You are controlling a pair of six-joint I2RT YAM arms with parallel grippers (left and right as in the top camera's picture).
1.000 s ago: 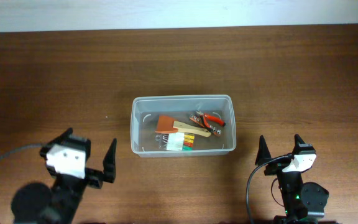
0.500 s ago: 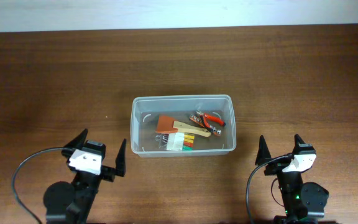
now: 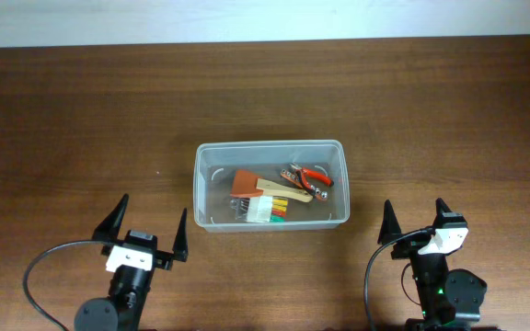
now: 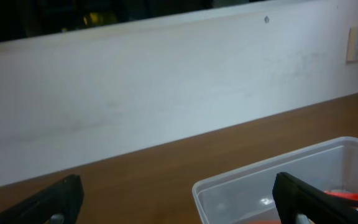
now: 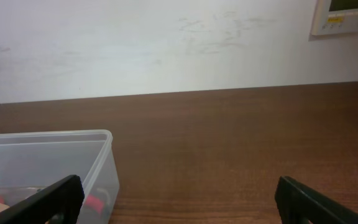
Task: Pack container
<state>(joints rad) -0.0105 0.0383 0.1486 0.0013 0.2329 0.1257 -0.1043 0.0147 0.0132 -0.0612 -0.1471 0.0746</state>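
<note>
The left hand (image 3: 153, 219) and right hand (image 3: 414, 219) both stand spread and empty, high over the surface (image 3: 81, 110), each apart from the container (image 3: 270, 145), which sits farther back between them. Inside it lie red-handled pliers (image 3: 313, 176) and what may be a brush (image 3: 251, 184). A reach inward risks a finger catching the rim, which could shove or tip it.

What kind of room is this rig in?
Likely an office or lab room: wooden table, plain white wall with a thermostat-style panel, clear container of hand tools.
</note>
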